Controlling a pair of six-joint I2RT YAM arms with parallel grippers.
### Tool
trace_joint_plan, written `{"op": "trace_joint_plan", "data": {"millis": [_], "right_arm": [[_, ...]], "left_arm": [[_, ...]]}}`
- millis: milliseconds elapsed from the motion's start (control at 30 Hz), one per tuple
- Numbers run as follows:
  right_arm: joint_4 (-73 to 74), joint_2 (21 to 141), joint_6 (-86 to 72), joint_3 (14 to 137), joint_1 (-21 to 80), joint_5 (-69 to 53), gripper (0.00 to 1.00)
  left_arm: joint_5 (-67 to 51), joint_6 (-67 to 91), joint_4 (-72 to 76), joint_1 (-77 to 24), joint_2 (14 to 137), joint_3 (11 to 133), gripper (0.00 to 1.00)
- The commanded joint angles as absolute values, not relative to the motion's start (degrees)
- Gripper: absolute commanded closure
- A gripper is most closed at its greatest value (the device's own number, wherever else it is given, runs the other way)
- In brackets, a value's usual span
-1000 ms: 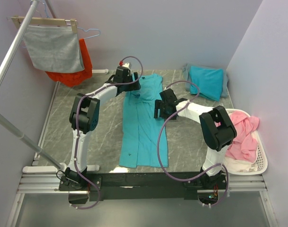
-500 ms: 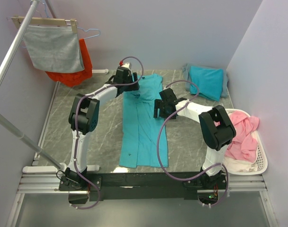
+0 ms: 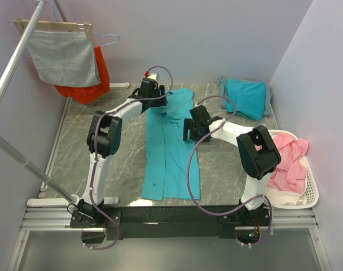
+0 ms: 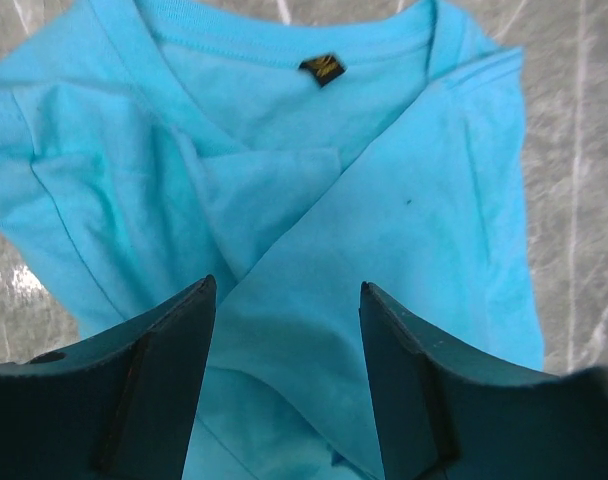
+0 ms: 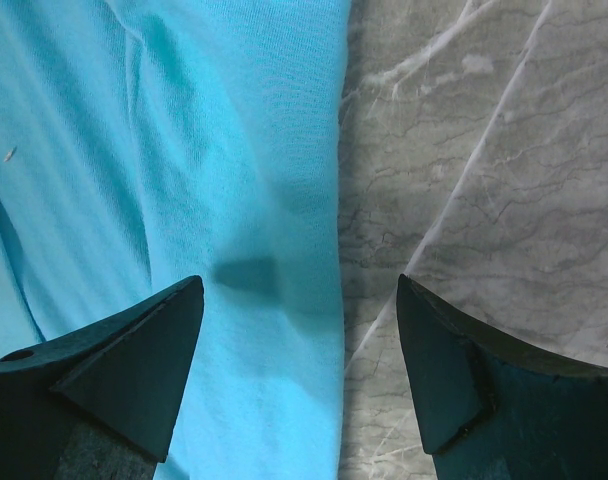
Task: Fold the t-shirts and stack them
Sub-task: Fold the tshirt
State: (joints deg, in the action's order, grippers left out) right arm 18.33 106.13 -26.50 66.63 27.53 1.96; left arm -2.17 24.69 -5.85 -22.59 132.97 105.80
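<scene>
A turquoise t-shirt [image 3: 168, 152] lies lengthwise on the grey marble table, both long sides folded in, collar at the far end. A second turquoise t-shirt [image 3: 246, 97] lies folded at the far right. My left gripper [image 3: 155, 100] is open and empty above the collar end; the left wrist view shows the neckline with its dark label [image 4: 323, 68] and overlapped sleeves [image 4: 284, 200]. My right gripper [image 3: 189, 131] is open and empty over the shirt's right edge [image 5: 324, 230], one finger above cloth, the other above bare table.
A white laundry basket [image 3: 311, 195] with pink and white clothes stands at the right edge. A grey cloth [image 3: 63, 56] and an orange-red garment [image 3: 97, 79] hang on a rack at the far left. A metal pole [image 3: 25, 158] slants along the left side.
My left gripper has shifted slightly to the right over the shirt's collar end. The right arm and the shirts have not moved.
</scene>
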Motion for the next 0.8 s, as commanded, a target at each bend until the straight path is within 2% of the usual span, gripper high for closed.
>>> {"op": "trace_joint_plan", "data": {"millis": [0, 500, 600, 633, 700, 733, 767], "right_arm": [[18.54, 107.93, -26.19, 67.15, 27.86, 1.32, 0.16], [18.72, 108.54, -25.93, 67.41, 27.86, 0.62, 0.16], [18.72, 108.63, -25.84, 67.32, 27.86, 0.62, 0.16], [18.81, 108.72, -25.84, 67.32, 27.95, 0.53, 0.16], [18.72, 108.63, -25.75, 67.24, 27.86, 0.62, 0.16], [18.72, 108.63, -25.84, 67.24, 27.95, 0.62, 0.16], [18.72, 108.72, -25.84, 67.32, 27.95, 0.62, 0.16]], "left_arm": [[-2.64, 24.35, -6.68, -22.76, 133.77, 108.63, 0.36], [-1.84, 23.47, -8.44, -22.76, 136.14, 109.25, 0.39], [-2.02, 23.55, -8.96, -22.76, 136.76, 110.3, 0.44], [-1.93, 23.47, -9.14, -22.76, 136.84, 110.65, 0.5], [-1.76, 23.29, -9.23, -22.76, 136.85, 110.83, 0.54], [-1.41, 23.12, -9.32, -22.76, 136.5, 110.83, 0.63], [-1.23, 23.03, -9.23, -22.68, 136.23, 110.74, 0.67]]}}
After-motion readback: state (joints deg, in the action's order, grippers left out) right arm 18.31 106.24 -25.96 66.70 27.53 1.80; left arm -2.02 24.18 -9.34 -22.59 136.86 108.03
